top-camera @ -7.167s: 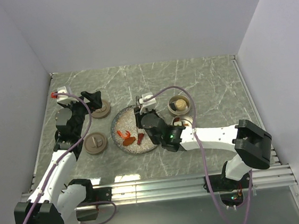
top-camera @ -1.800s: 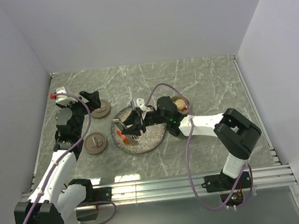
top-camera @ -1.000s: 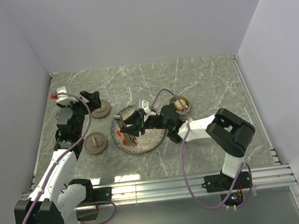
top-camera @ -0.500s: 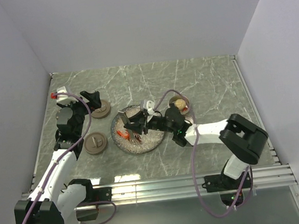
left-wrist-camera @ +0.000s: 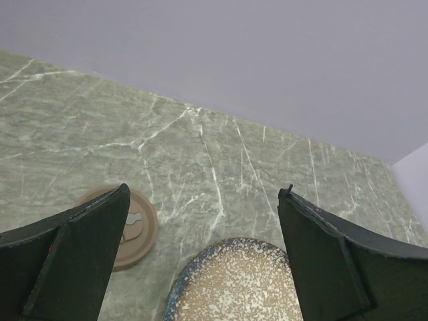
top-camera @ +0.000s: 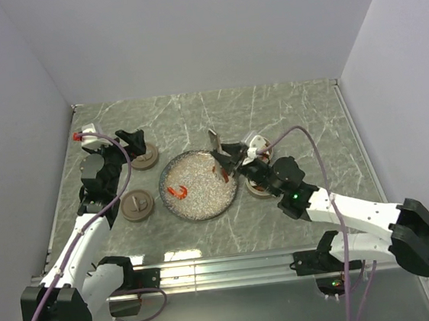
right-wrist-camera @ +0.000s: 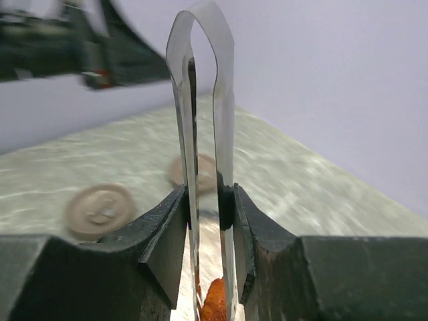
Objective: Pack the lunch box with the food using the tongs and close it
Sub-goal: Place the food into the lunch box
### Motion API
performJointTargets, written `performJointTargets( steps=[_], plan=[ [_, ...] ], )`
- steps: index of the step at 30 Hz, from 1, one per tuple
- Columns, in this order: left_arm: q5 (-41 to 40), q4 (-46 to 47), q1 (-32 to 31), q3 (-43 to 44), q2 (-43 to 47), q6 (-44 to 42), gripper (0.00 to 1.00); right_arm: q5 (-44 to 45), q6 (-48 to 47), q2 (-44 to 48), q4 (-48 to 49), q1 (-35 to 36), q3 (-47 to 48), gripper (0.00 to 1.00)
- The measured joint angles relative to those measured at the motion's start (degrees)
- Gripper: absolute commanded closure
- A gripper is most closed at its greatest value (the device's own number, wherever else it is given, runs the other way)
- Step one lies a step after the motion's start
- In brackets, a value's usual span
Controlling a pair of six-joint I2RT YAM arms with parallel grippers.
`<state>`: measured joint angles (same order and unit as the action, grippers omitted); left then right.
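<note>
The right gripper [right-wrist-camera: 208, 200] is closed almost fully on the tongs [right-wrist-camera: 224, 120]. Its two pads press the thin arms together near their lower part, and the joined end of the tongs stands up above the fingers. Between the tips of the tongs an orange-red piece of food [right-wrist-camera: 214, 302] can be seen, so the squeeze is probably kept firm in order that the piece does not drop on the way. In the top view this gripper is above the right rim of the speckled plate [top-camera: 204, 207], just beside the lunch box tin [top-camera: 259, 191]. It seems therefore that the piece is being brought to the tin; whether it is already over the tin cannot be told. One more red piece [top-camera: 176, 190] lies on the left side of the plate. The left gripper [left-wrist-camera: 206, 194] is wide open and holds nothing. It hovers near the far lid [top-camera: 144, 157], and the near lid [top-camera: 137, 206] is apart from it, perhaps waiting for the closing step. Half a second earlier the right gripper was over the middle of the plate; now it has moved to the right. Some seconds ago the plate had more red pieces. The left arm has not changed its place.
</note>
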<state>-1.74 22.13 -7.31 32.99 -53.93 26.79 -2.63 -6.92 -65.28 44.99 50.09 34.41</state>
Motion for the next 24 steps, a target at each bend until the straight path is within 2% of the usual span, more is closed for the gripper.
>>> performJointTargets(
  steps=[7, 10, 16, 24],
  plan=[
    [1.1, 1.0, 0.0, 0.0, -1.1, 0.1, 0.01, 16.3, 0.0, 8.3, -10.7, -0.4, -3.0, 0.92],
    [1.5, 1.0, 0.0, 0.0, -1.4, 0.1, 0.01, 19.8, 0.9, 10.4, -14.2, -3.6, -3.1, 0.92],
    [1.8, 1.1, 0.0, 0.0, -1.4, 0.1, 0.01, 20.3, 3.0, 8.7, -16.0, -13.2, -2.7, 0.92],
    [1.7, 1.1, 0.0, 0.0, -1.4, 0.1, 0.01, 18.1, 3.3, -1.2, -15.8, -19.1, 2.9, 0.92]
  ],
)
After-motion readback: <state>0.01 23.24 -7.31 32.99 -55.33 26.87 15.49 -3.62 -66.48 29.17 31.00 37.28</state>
